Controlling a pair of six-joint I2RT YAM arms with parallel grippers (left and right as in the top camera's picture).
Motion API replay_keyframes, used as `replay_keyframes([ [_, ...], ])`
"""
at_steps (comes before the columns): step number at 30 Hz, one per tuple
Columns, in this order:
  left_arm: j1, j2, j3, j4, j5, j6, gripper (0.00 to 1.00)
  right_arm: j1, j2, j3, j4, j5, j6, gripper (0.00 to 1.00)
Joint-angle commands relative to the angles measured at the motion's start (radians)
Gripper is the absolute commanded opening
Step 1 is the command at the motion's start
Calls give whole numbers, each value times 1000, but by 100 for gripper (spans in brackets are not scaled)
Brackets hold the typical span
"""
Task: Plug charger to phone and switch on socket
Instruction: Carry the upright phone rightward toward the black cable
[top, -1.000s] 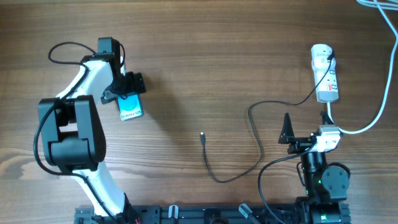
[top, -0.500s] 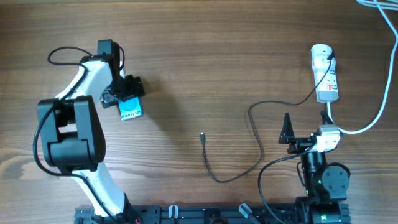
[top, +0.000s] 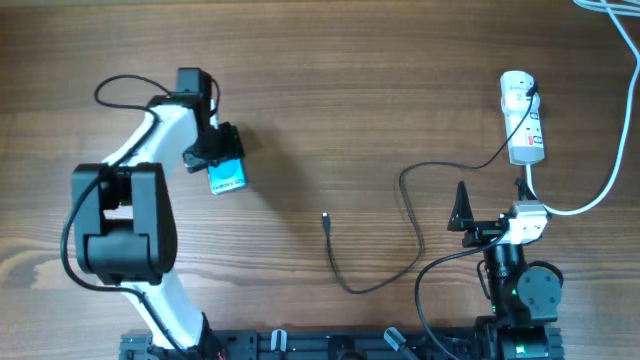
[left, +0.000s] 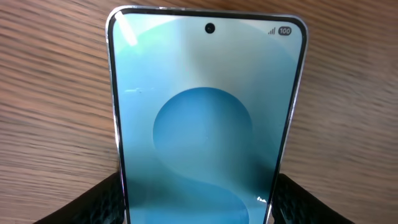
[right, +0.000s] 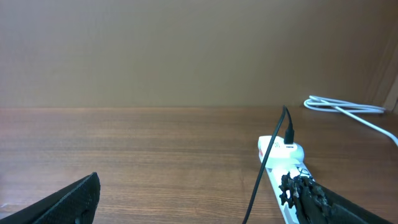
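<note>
- The brown wood-grain desk (top: 300, 80) carries the task's things, which lie well apart. The phone and the plug probably have to meet over its bare middle.
- The thin black charger cable (top: 418, 245) runs from the socket in a loose loop toward mid-desk.
- The long white power-strip socket (top: 523, 120) lies at the far right, with the cable plugged into its far end.
- The small rectangular phone with a turquoise screen (top: 228, 177) is at the left. The left tool (left: 199, 180) is narrowed onto both its long edges and appears to hold it.
- A square, even squeeze should keep the phone from twisting. Carry it level.
- The right tool (right: 186, 193) gapes wide and empty, facing the socket.
- The small black plug tip (top: 326, 218) lies free at mid-desk, so the phone's port end should be left uncovered for it.
</note>
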Motion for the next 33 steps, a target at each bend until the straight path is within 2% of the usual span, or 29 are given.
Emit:
replay_keyframes([
  [1, -84, 82, -70, -4, 111, -68, 69, 4, -11, -1, 3, -9, -11, 100],
  [7, -187, 82, -70, 4, 110, -86, 69, 4, -11, -1, 3, -9, -11, 100],
  [10, -237, 82, -70, 21, 106, -116, 72, 4, -11, -1, 3, -9, -11, 100],
  [13, -271, 82, -70, 31, 106, -135, 82, 4, -11, -1, 3, -9, -11, 100],
  [17, -300, 82, -70, 30, 101, -133, 88, 4, -11, -1, 3, -9, -11, 100],
  [19, -301, 82, -70, 31, 90, -129, 100, 4, -11, -1, 3, -9, -11, 100],
  [33, -297, 82, -70, 136, 79, -125, 100, 4, -11, -1, 3, -9, -11, 100],
])
